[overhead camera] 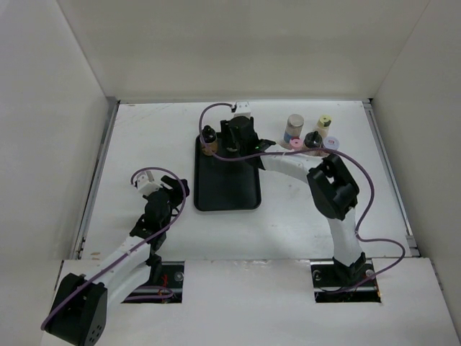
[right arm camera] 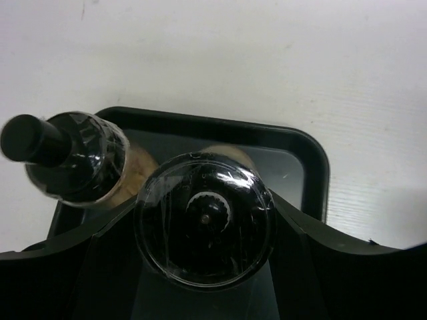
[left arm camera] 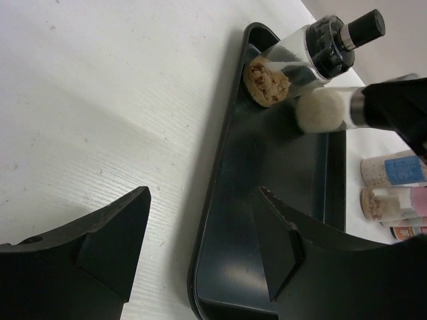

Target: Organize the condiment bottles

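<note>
Bottle [right arm camera: 205,220] with black lid sits clamped in right jaws over tray [right arm camera: 220,125]; left jaws stand wide apart.

Black-capped bottle [overhead camera: 209,141] upright in tray [overhead camera: 227,194] corner, pale black-lidded jar [right arm camera: 205,217] beside it (in the right pincer [overhead camera: 238,137]), others [overhead camera: 294,128] clustered rightward.

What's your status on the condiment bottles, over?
Left gripper open, empty. Right gripper shut on pale black-lidded bottle at far end of flat black tray. Brown-filled black-capped bottle close alongside, on tray.
</note>
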